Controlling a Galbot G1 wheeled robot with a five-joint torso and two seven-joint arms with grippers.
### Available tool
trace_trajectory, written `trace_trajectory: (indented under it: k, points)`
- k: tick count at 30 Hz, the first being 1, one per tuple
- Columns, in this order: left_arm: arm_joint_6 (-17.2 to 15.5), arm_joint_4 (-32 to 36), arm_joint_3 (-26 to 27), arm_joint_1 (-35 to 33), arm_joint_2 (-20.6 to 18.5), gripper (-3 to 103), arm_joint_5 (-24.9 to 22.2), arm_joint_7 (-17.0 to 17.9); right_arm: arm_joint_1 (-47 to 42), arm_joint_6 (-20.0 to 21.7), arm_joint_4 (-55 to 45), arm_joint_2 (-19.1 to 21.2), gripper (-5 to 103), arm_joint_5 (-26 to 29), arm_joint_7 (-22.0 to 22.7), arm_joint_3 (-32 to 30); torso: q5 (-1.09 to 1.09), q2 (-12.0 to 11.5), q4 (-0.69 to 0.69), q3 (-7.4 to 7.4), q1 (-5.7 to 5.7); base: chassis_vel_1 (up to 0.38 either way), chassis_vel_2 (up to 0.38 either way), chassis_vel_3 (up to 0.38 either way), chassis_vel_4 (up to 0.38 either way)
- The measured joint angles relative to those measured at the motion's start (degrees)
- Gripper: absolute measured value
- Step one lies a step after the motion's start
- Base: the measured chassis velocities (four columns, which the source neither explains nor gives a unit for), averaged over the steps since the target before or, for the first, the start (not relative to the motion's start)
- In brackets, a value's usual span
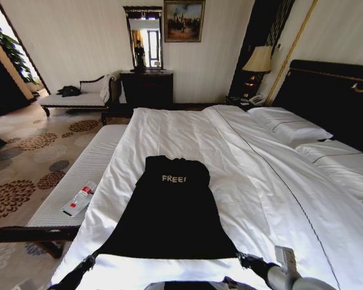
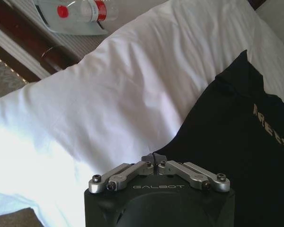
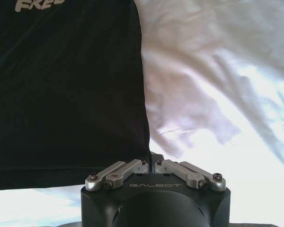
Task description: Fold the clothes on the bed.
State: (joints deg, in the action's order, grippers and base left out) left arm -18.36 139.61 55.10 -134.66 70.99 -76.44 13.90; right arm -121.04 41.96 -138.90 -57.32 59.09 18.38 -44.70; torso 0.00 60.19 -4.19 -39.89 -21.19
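At both hem corners: my left gripper and right gripper, fingertips pinched together on the black "FREE!" top. Top lies flat on the white duvet at the bed foot, neck toward 12 o'clock. Water bottle on bench, 9 o'clock.

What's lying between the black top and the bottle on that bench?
Only white duvet, draped over the bed's edge, separates the top from the bottle. The left wrist view shows it best.
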Motion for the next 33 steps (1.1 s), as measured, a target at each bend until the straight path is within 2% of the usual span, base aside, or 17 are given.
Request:
trace_trajectory:
  k: [16, 19, 21, 23, 25, 26, 27, 28, 29, 31, 33]
  points:
    - [-0.41, -3.31, -4.35, 1.78, 0.64, 0, 5.06, 1.09, 2.12, 0.14, 3.17, -0.19, 1, -1.25, 1.07, 3.88, 0.0, -0.01, 0.0, 0.0, 0.0, 0.0, 0.0, 0.0, 0.0]
    - [-0.87, -3.6, -4.85, 2.24, 0.5, -3, 5.6, 1.47, 2.19, 0.15, 3.25, -0.07, -2, -1.22, 1.19, 4.02, 0.0, -0.01, 0.0, 0.0, 0.0, 0.0, 0.0, 0.0, 0.0]
    - [-1.44, -3.71, -5.23, 2.71, 0.28, 6, 6.01, 2.02, 2.26, 0.16, 3.27, 0.06, 2, -1.23, 1.41, 4.12, 0.0, -0.01, 0.01, 0.0, 0.0, 0.0, 0.0, 0.0, 0.0]
    - [-3.48, -3.56, -5.64, 3.32, -0.02, 17, 6.1, 2.92, 2.76, 0.18, 3.27, 0.18, 14, -0.93, 2.16, 4.49, 0.0, -0.01, 0.0, 0.0, 0.0, 0.0, 0.0, 0.0, 0.0]
    - [-4.01, -3.49, -5.74, 3.41, -0.06, 17, 6.2, 3.02, 2.96, 0.18, 3.27, 0.19, 14, -0.8, 2.39, 4.63, 0.0, -0.01, 0.0, 0.0, 0.0, 0.0, 0.0, 0.0, 0.0]
    - [-4.91, -3.36, -6.03, 3.57, -0.16, 28, 7.26, 3.1, 3.19, 0.19, 3.23, 0.2, 20, -0.6, 2.76, 4.88, 0.0, -0.01, 0.0, 0.0, 0.0, 0.0, 0.0, 0.0, 0.0]
    - [-5.04, -3.36, -6.12, 3.61, -0.17, 28, 7.83, 3.1, 3.2, 0.19, 3.16, 0.2, 25, -0.57, 2.86, 4.92, 0.0, -0.01, 0.0, 0.0, 0.0, 0.0, 0.0, 0.0, 0.0]
    - [-5.1, -3.49, -6.23, 3.65, -0.26, 33, 9.15, 3.07, 3.18, 0.2, 2.94, 0.2, 30, -0.56, 2.99, 4.94, 0.0, -0.01, 0.0, 0.0, 0.0, 0.0, 0.0, 0.0, 0.0]
    - [-5.1, -3.49, -6.23, 3.65, -0.26, 33, 9.15, 3.07, 3.18, 0.2, 2.94, 0.2, 30, -0.56, 2.99, 4.94, 0.0, -0.01, 0.0, 0.0, 0.0, 0.0, 0.0, 0.0, 0.0]
    - [-4.91, -3.83, -6.12, 3.65, -0.59, 44, 10.98, 2.92, 2.79, 0.2, 2.25, 0.18, 41, -0.43, 3.23, 4.59, 0.0, -0.01, 0.01, 0.0, 0.0, 0.0, 0.0, 0.0, 0.0]
    - [-4.85, -3.86, -6.04, 3.65, -0.65, 44, 11.12, 2.9, 2.73, 0.2, 2.14, 0.17, 41, -0.38, 3.27, 4.48, 0.0, -0.01, 0.0, 0.0, 0.0, 0.0, 0.0, 0.0, 0.0]
